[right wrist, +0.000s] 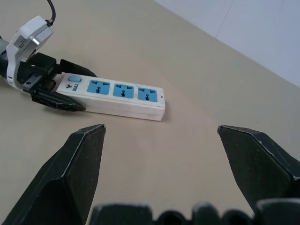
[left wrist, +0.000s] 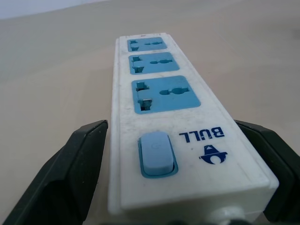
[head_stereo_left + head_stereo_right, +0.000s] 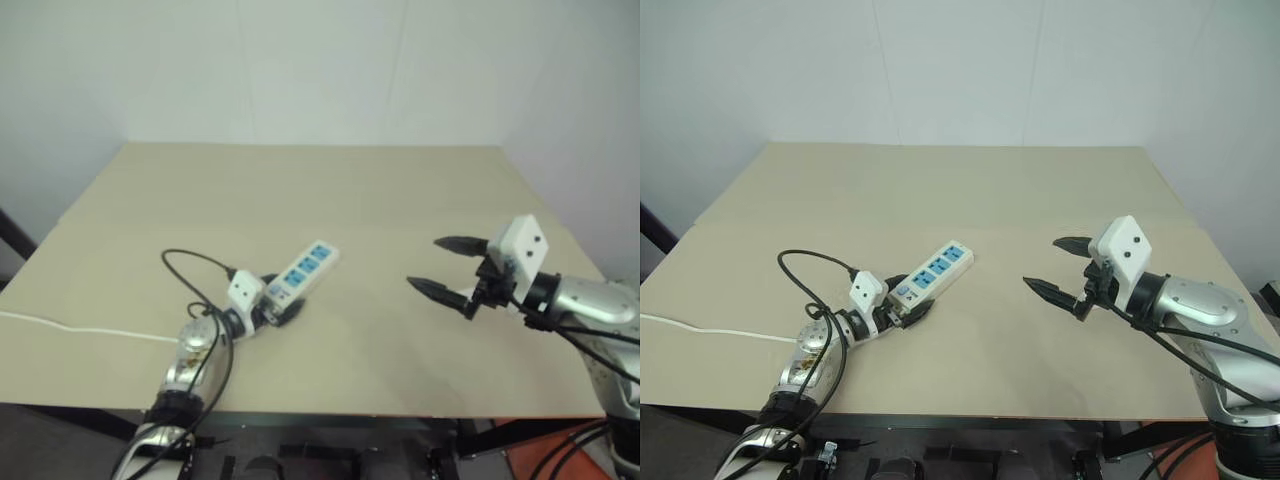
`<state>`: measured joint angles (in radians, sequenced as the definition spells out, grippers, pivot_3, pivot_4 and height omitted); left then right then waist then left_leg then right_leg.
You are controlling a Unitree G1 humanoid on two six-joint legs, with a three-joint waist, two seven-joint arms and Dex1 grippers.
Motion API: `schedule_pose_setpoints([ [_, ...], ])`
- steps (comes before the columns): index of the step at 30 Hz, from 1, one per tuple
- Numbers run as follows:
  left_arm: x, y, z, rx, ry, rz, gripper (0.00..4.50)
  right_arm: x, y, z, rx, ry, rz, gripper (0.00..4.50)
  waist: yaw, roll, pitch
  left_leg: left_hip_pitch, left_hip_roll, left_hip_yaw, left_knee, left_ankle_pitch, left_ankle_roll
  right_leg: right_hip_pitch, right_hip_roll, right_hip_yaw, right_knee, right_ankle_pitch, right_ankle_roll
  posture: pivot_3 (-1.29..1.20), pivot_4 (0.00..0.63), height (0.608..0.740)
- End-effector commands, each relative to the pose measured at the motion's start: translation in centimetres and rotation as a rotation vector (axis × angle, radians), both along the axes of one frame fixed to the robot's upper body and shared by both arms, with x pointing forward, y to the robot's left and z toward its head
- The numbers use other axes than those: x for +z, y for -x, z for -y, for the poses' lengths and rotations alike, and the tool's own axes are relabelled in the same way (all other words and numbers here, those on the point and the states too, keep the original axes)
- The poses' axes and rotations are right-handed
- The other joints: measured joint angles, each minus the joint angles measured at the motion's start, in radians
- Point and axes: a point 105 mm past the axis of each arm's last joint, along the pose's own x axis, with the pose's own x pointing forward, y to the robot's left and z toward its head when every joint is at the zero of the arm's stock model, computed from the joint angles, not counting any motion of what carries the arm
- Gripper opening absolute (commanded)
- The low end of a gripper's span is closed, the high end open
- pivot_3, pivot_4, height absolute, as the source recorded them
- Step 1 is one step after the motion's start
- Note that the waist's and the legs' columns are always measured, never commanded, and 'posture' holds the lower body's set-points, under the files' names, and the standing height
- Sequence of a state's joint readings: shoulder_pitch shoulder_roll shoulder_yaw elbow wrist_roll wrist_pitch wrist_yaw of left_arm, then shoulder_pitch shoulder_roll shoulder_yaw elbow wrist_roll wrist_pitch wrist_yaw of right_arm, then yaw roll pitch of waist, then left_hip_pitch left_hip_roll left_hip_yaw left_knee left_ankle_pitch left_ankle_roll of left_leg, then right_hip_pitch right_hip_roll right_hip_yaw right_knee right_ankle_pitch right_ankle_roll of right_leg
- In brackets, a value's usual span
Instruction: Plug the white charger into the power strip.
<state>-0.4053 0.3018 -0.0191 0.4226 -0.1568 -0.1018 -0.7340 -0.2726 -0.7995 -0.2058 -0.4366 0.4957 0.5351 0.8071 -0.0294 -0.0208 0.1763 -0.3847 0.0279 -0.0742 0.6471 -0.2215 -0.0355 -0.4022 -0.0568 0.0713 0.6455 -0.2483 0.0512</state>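
On a plain beige tabletop [image 3: 400, 200] set against white walls, the power strip [image 3: 303, 271] lies flat at the left-centre, angled, with three blue socket faces and a pale blue switch at its near end. Table surface is bare and matte; its near edge drops off to a dark floor area with black cables below. A thin white cord [image 3: 70, 327] runs across the table's left side toward the left edge, and a black cable [image 3: 190, 262] loops above the left arm.

Left gripper [image 3: 278, 308] sits at the strip's switch end — fingers spread wide, one on each side of the strip, and whether they press on it can't be told. Right gripper [image 3: 1055, 267] hangs above the table's right side, well apart from the strip, fingers spread wide and empty — pointing toward the strip. White charger: can't be made out anywhere on the table.
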Motion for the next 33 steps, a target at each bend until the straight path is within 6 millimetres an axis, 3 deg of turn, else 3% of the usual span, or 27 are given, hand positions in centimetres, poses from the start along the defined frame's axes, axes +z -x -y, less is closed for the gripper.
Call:
schedule_pose_setpoints([
  [1, -1.6, 0.7, 0.0, 0.0, -0.014, -0.083, 3.88, 1.0, 0.2, -0.4, 0.026, -0.008, 0.041, 4.5, -0.001, 0.0, 0.0, 0.0, 0.0, 0.0, 0.0, 0.0, 0.0, 0.0, 0.0, 0.0, 0.0, 0.0, 0.0, 0.0, 0.15, 0.74],
  [3, -2.2, 1.0, 0.1, -0.012, -0.013, -0.121, 3.37, 1.1, 0.2, -0.4, 0.028, -0.009, 0.043, 4.5, 0.0, 0.0, 0.0, 0.0, 0.0, 0.0, 0.0, 0.0, 0.0, 0.0, 0.0, 0.0, 0.0, 0.0, 0.0, 0.0, 0.15, 0.74],
  [9, -2.0, 0.4, 0.0, -0.018, -0.065, -0.108, 3.32, 1.2, 0.2, -0.5, 0.028, -0.011, 0.048, 4.5, 0.002, 0.0, 0.0, 0.0, 0.0, 0.0, 0.0, 0.0, 0.0, 0.0, 0.0, 0.0, 0.0, 0.0, 0.0, 0.0, 0.15, 0.74],
  [13, 0.2, -0.2, 1.0, -0.146, -0.072, -0.033, 3.32, 1.3, 0.1, -0.6, 0.028, -0.015, 0.051, 4.5, 0.01, 0.0, 0.0, 0.0, 0.0, 0.0, 0.0, 0.0, 0.0, 0.0, 0.0, 0.0, 0.0, 0.0, 0.0, 0.0, 0.15, 0.74],
  [15, 2.3, -0.1, 1.9, -0.265, -0.05, 0.017, 3.32, 1.3, 0.1, -0.6, 0.027, -0.017, 0.052, 4.5, 0.012, 0.0, 0.0, -0.001, 0.0, 0.0, 0.0, 0.0, 0.0, 0.0, 0.0, 0.0, -0.001, 0.0, 0.0, 0.0, 0.15, 0.74],
  [17, 3.8, 0.4, 2.5, -0.386, -0.049, 0.053, 3.32, 1.3, 0.1, -0.7, 0.027, -0.02, 0.053, 4.5, 0.013, 0.0, 0.0, -0.004, 0.0, 0.0, 0.0, 0.0, 0.0, -0.002, 0.0, -0.001, -0.002, 0.0, 0.0, 0.0, 0.15, 0.74],
  [20, 4.4, 1.8, 2.9, -0.579, -0.089, 0.051, 3.32, 1.2, 0.2, -0.7, 0.03, -0.021, 0.053, 4.5, 0.012, 0.0, 0.0, -0.006, 0.0, 0.0, 0.0, 0.0, 0.0, -0.003, 0.0, -0.001, -0.003, 0.003, -0.006, 0.0, 0.15, 0.74],
  [25, 2.1, 3.2, 3.1, -0.711, -0.17, -0.004, 3.32, 1.1, 0.3, -1.0, 0.038, -0.025, 0.052, 4.5, 0.011, 0.0, 0.0, -0.005, -0.001, 0.0, 0.0, 0.0, 0.0, -0.003, 0.0, -0.001, -0.003, 0.003, -0.005, 0.0, 0.15, 0.74],
  [33, -2.1, 3.8, 3.7, -0.682, -0.202, -0.053, 3.32, 0.6, 0.4, -0.4, 0.091, 0.058, 0.02, 4.5, 0.017, 0.0, 0.0, -0.005, -0.001, 0.0, 0.001, 0.0, 0.0, -0.002, -0.001, -0.001, -0.003, 0.002, -0.001, 0.0, 0.15, 0.74],
])
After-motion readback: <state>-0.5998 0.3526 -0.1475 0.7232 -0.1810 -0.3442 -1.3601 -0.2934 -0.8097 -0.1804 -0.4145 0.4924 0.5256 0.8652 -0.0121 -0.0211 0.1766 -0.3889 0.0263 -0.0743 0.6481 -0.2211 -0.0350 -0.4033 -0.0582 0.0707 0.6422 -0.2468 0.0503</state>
